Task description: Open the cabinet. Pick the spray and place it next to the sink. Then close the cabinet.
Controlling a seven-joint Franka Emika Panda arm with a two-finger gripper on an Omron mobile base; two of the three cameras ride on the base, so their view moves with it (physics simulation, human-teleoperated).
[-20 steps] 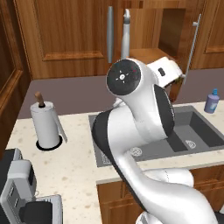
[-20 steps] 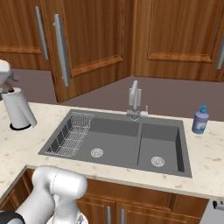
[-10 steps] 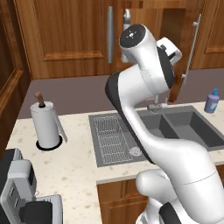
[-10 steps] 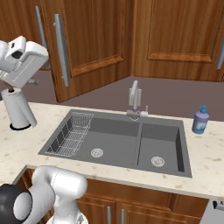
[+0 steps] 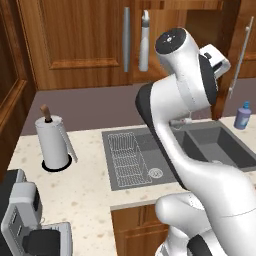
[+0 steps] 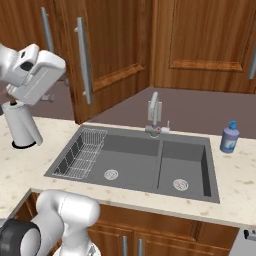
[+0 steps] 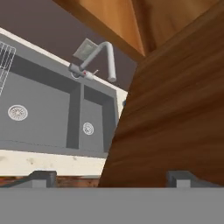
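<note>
the gripper (image 7: pixel 109 177) is raised high over the bench, its jaws wide apart and holding nothing; in the hand view the two dark tips frame a large wooden panel that stands very close in front of them. in the right base view the hand sits near the left edge, just beside a cabinet (image 6: pixel 115 55) door that stands swung out over the bench, its grey bar handle (image 6: pixel 83 60) facing the room. the sink (image 6: pixel 145 162) lies below, set in the middle of the bench, with the wire rack (image 6: pixel 82 152) in its left basin and the faucet (image 6: pixel 154 112) at its back edge. a small blue bottle (image 6: pixel 229 137) stands on the bench just beside the sink's right edge; i cannot tell whether this is the spray. a paper towel roll (image 5: pixel 52 142) stands toward the left end of the bench.

the likely trouble is the door. the hand is so near the panel that a forward reach could strike the door's face or edge and knock it aside. with the wood blocking the hand camera, the cabinet's inside is hidden from that view, so a reach in could be misaimed.
</note>
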